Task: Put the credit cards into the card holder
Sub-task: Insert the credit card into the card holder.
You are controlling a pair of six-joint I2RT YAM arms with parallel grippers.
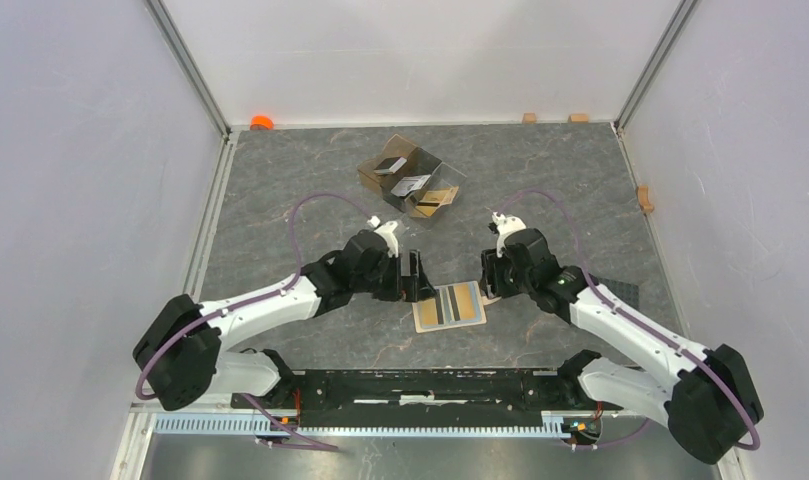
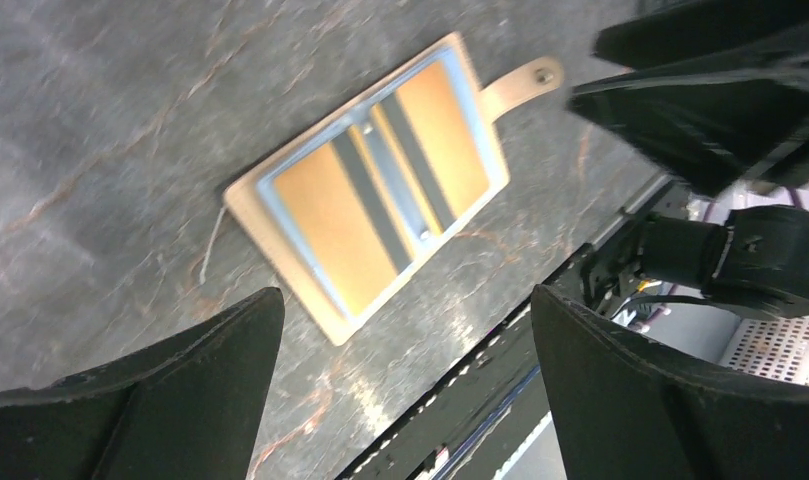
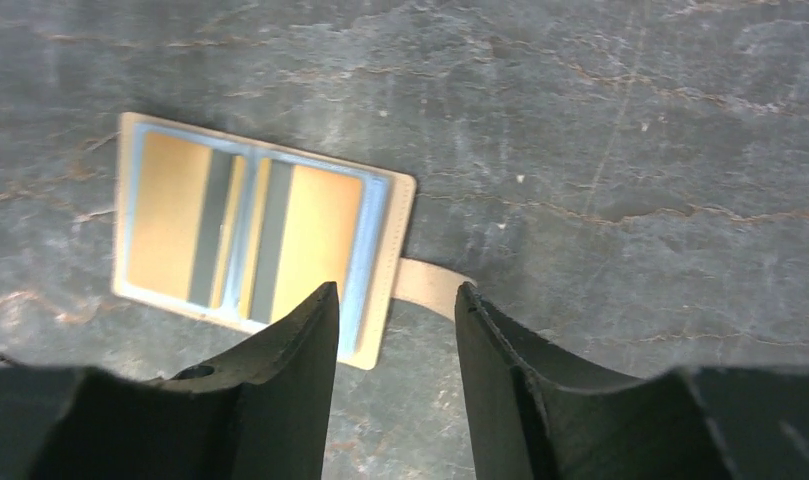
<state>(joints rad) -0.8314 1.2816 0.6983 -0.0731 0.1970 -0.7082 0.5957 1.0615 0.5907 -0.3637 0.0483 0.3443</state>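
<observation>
Grey marbled table (image 1: 280,200) — card holder (image 1: 450,305) lies open and flat between tools, orange-gold credit cards (image 3: 170,225) in both pockets. Left tool (image 2: 405,295) wide open, empty. Right tool (image 3: 395,295) half open, empty, over snap tab (image 3: 430,285) — risk: finger snags tab, drags holder.

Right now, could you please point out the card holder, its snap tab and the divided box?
card holder (image 3: 390,250): right wrist view, tan right border.
snap tab (image 2: 520,86): left wrist view, mid-strap.
divided box (image 1: 372,176): top external view, left wall.
</observation>
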